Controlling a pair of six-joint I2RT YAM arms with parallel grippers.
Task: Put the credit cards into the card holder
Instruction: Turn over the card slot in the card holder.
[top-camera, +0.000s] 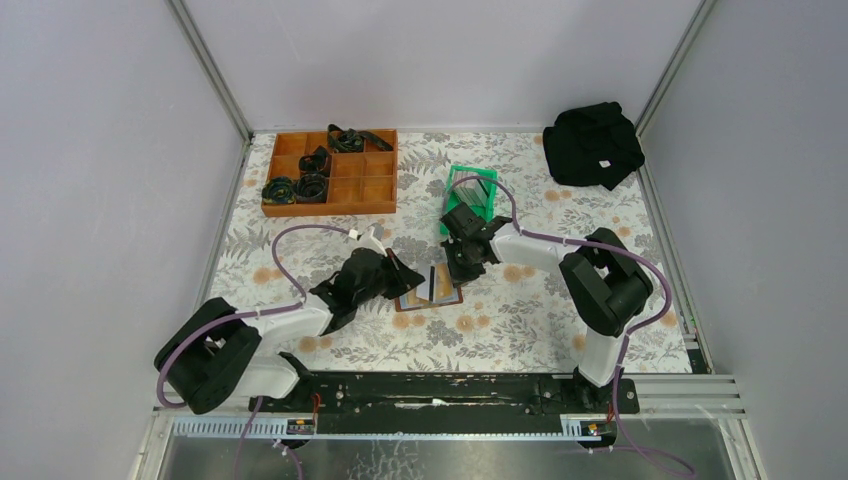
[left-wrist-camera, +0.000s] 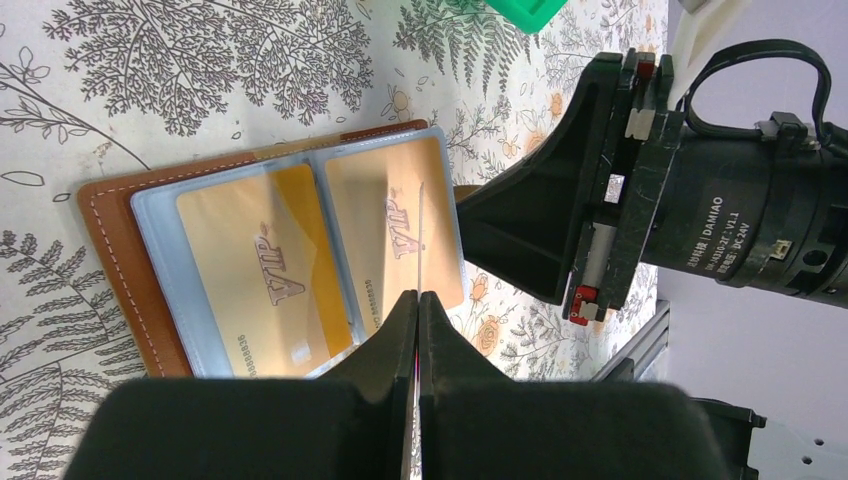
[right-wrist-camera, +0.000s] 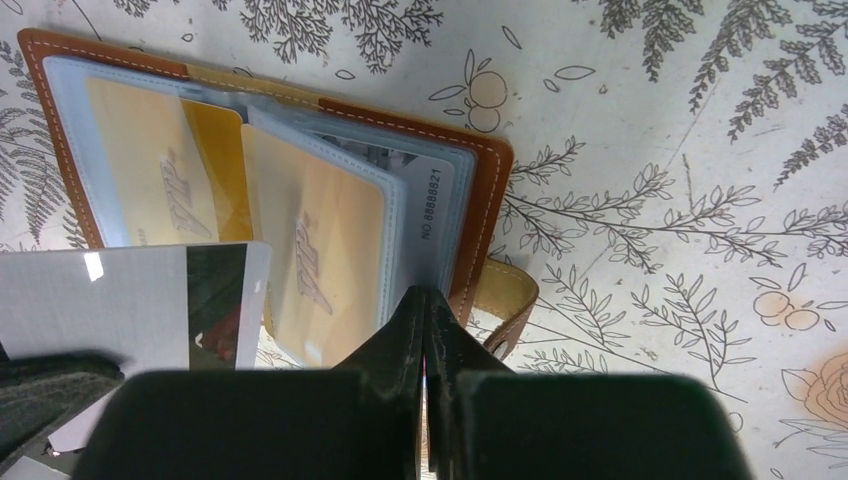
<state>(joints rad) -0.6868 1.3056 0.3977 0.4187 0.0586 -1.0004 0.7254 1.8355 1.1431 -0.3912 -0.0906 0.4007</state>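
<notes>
On the table (top-camera: 520, 322), the open card holder (top-camera: 410, 302) lies lengthwise left-right.

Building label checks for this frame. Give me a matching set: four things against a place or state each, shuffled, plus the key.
Things:
1. card holder
2. green bin
3. wooden tray
4. left claw

Place or state:
A. far left part of the table
B. lying open, gold cards in its sleeves
C. shut on a silver card
D. mid-table, farther back than the holder

Pairs: 1-B, 2-D, 3-A, 4-C
</notes>
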